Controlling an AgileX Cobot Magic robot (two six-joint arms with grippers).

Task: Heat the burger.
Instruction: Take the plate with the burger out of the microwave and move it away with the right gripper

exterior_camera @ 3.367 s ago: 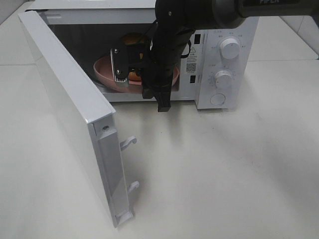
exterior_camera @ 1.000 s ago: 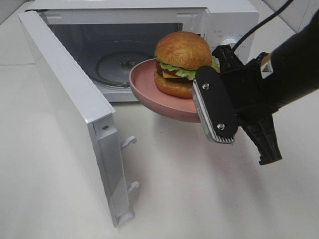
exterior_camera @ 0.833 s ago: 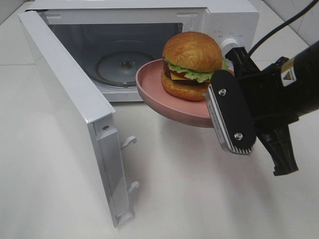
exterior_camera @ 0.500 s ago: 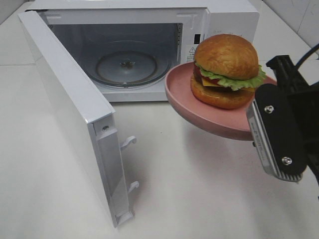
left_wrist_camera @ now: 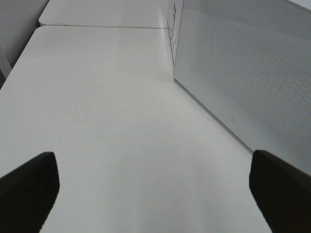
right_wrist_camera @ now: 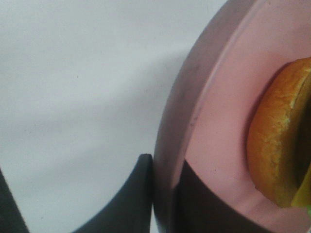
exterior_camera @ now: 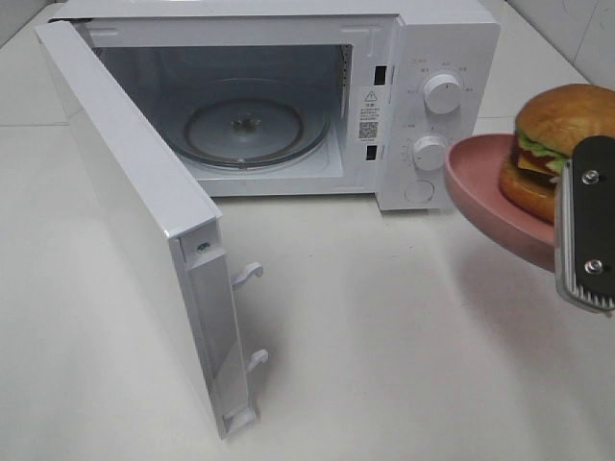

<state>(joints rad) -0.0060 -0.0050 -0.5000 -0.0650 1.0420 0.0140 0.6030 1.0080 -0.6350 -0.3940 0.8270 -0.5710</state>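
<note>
The right gripper (exterior_camera: 588, 226) shows a flat black finger plate with rounded corners, two silver screws and a ribbed grey pad along its lower edge, while the left gripper's (left_wrist_camera: 155, 189) fingertips (left_wrist_camera: 29, 187) are plain matte black.

tabletop (exterior_camera: 404, 336): white, matte, a faint seam running across it toward 9 o'clock | on it: microwave (exterior_camera: 423, 58), white, standing at 12 o'clock, cavity facing 6 o'clock | microwave door (exterior_camera: 144, 211): swung open toward 7 o'clock, its lower edge just above the tabletop | second white surface adjoins at 12 o'clock
</note>
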